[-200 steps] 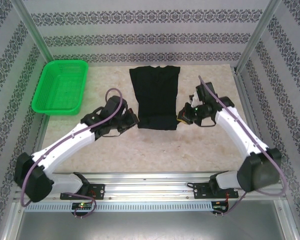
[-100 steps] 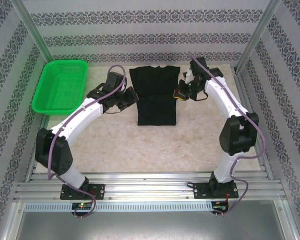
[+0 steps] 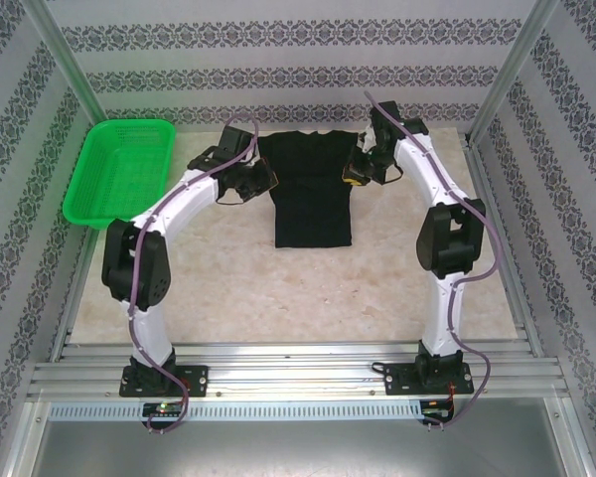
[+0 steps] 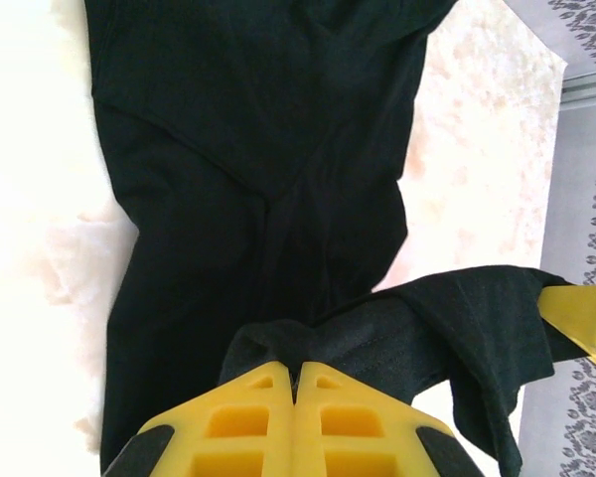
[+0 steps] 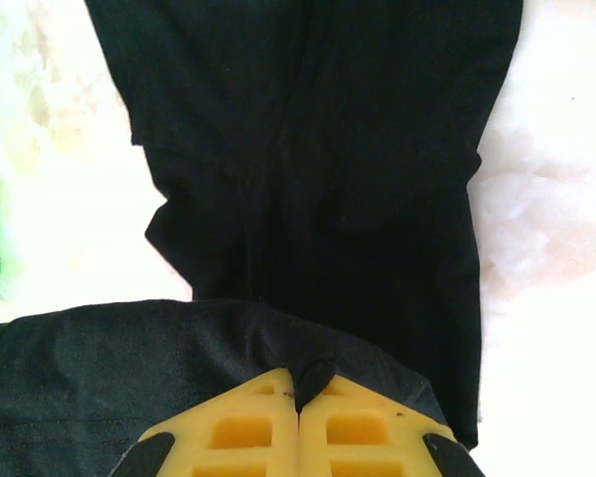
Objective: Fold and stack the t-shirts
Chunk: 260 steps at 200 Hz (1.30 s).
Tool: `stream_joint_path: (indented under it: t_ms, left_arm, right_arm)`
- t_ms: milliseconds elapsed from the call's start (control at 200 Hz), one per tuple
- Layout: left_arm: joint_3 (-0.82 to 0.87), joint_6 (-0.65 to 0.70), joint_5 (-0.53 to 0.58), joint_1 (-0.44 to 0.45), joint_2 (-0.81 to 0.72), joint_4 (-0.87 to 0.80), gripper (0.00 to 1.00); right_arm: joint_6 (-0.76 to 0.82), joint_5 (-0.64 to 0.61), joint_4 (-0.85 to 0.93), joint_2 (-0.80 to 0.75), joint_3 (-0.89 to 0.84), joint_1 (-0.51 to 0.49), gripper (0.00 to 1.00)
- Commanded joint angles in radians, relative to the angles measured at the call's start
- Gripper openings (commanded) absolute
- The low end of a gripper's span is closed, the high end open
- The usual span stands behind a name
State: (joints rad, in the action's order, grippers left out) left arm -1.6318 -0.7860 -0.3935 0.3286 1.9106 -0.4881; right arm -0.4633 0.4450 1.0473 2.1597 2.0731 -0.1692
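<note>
The black short-sleeved fabric t-shirt (image 3: 313, 204) is gripped at opposite side edges by the closed left tool (image 4: 296, 370) and right tool (image 5: 300, 376), apparently to fold it evenly.

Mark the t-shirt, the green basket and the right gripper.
t-shirt (image 3: 313, 204): top external view, middle of its flat body.
green basket (image 3: 119, 174): top external view, bare mesh floor.
right gripper (image 5: 298, 393): right wrist view, between its shut fingertips.

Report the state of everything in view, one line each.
t-shirt, lying mostly flat, fabric pinched at both sides
left gripper, shut on t-shirt
right gripper, shut on t-shirt
basket, upright, apart from the t-shirt
</note>
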Motion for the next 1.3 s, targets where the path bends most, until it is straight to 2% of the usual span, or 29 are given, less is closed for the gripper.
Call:
stream_joint_path:
  t_ms: [0,285,325,370,405,510,545,575,674,754,894,1089,1194,1294]
  left_arm:
    - [-0.058,0.050,-0.009,-0.031,0.053,-0.043,0.00]
    - [-0.162,0.062,-0.025,-0.058,0.209,0.003,0.00]
    - [-0.181,0.055,-0.038,-0.063,0.235,0.019,0.00]
    - [-0.209,0.042,-0.056,-0.068,0.263,0.038,0.01]
    - [-0.230,0.031,-0.074,-0.073,0.285,0.055,0.08]
    - [-0.306,0.021,-0.092,-0.084,0.328,0.079,0.46]
    - [-0.345,0.029,-0.076,-0.086,0.333,0.053,0.56]
    - [-0.380,0.031,-0.070,-0.091,0.334,0.034,0.70]
    - [-0.467,0.035,-0.061,-0.102,0.301,-0.006,0.91]
    - [-0.500,0.050,-0.032,-0.103,0.253,-0.070,1.00]
    - [-0.425,0.088,-0.030,-0.094,0.137,-0.147,1.00]
    - [0.006,0.112,-0.041,-0.052,-0.127,-0.140,1.00]
    - [0.263,0.065,-0.056,-0.014,-0.240,-0.071,0.97]
    - [0.442,-0.021,-0.098,0.020,-0.280,0.078,0.92]
  right_arm:
    - [0.015,-0.054,0.030,0.056,0.055,0.023,0.04]
    - [-0.007,-0.059,0.005,0.225,0.211,0.033,0.10]
    - [-0.014,-0.048,-0.002,0.252,0.246,0.037,0.13]
    - [-0.027,-0.051,-0.005,0.279,0.289,0.040,0.22]
    - [-0.038,-0.045,-0.008,0.300,0.323,0.043,0.33]
    - [-0.069,-0.016,-0.018,0.336,0.402,0.051,0.54]
    - [-0.073,-0.012,-0.021,0.332,0.418,0.050,0.57]
    - [-0.074,-0.015,-0.023,0.322,0.425,0.052,0.60]
    - [-0.064,-0.019,-0.039,0.235,0.391,0.051,0.64]
    - [-0.035,-0.026,-0.061,0.126,0.292,0.051,0.66]
    - [-0.007,0.000,-0.150,-0.113,-0.021,0.058,0.67]
    - [-0.023,0.027,-0.311,-0.415,-0.554,0.058,0.67]
    - [-0.035,0.050,-0.385,-0.499,-0.776,0.051,0.66]
    - [-0.035,0.061,-0.445,-0.523,-0.906,0.038,0.65]
